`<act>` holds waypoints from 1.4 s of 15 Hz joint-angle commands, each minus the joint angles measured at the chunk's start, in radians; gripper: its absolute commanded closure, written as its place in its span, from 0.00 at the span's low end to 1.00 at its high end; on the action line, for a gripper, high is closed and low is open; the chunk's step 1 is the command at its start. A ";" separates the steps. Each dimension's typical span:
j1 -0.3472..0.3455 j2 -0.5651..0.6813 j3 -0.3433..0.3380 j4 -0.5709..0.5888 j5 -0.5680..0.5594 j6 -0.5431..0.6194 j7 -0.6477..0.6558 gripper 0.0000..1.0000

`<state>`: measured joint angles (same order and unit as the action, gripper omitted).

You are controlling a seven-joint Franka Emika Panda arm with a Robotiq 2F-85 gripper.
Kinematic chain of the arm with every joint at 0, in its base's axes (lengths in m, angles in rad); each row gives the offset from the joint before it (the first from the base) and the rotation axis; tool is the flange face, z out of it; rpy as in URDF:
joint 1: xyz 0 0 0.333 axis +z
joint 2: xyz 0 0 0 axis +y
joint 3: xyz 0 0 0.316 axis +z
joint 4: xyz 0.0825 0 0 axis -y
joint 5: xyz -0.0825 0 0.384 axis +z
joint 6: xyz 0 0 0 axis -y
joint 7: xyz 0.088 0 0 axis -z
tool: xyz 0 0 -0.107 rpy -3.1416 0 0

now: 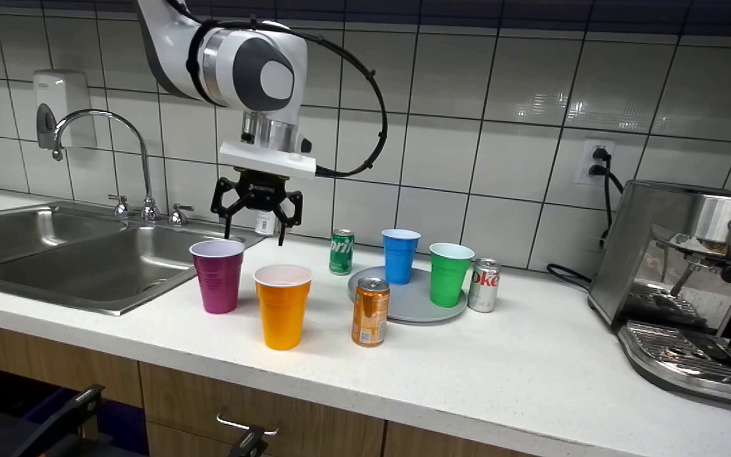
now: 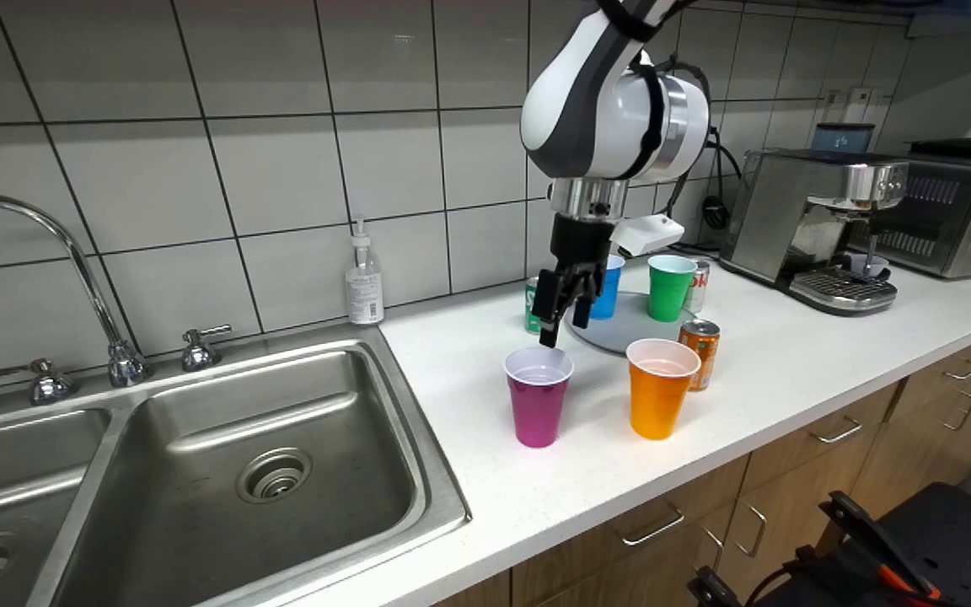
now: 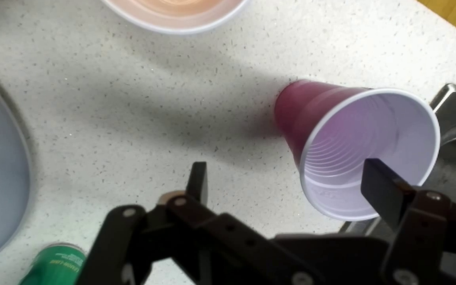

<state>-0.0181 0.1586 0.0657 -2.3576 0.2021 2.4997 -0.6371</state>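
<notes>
The black two-fingered tool (image 1: pixel 254 240) hangs from a white-and-grey robot arm (image 1: pixel 264 76) above the white speckled worktop (image 1: pixel 499 368), pointing down, its fingers spread wide apart. Nearest to it is a purple plastic cup (image 1: pixel 218 279) with a pale lilac inside, standing upright on the worktop near the stainless-steel double sink (image 2: pixel 174 506). In the wrist view one finger (image 3: pixel 382 186) crosses the cup's mouth while the other shows against the worktop; whether the first touches the rim cannot be told.

An orange plastic cup (image 1: pixel 283 317) with a whitish inside stands upright near the purple one, closer to the worktop's front edge. Beside a flat, round grey plate (image 1: pixel 411 308) is an orange metal drink can (image 1: pixel 370 314). The plate carries an upright blue plastic cup (image 1: pixel 399 261) and an upright green plastic cup (image 1: pixel 449 279). A silver Coke can (image 1: pixel 485 289) stands just beside the green cup, and a green Sprite can (image 1: pixel 341 254) stands near the plate, towards the tiled wall (image 1: pixel 518 162). A clear pump bottle (image 2: pixel 364 291) stands by the sink's back corner.
</notes>
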 commanded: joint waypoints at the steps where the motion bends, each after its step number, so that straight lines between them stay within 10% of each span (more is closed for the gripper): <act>1: -0.001 0.003 0.009 -0.004 -0.022 0.021 0.004 0.00; 13: 0.005 0.061 0.024 0.007 -0.047 0.067 0.023 0.00; 14: 0.005 0.064 0.026 0.006 -0.051 0.071 0.022 0.23; 21: 0.000 0.065 0.037 0.000 -0.065 0.079 0.011 0.73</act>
<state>-0.0098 0.2255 0.0862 -2.3574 0.1551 2.5668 -0.6364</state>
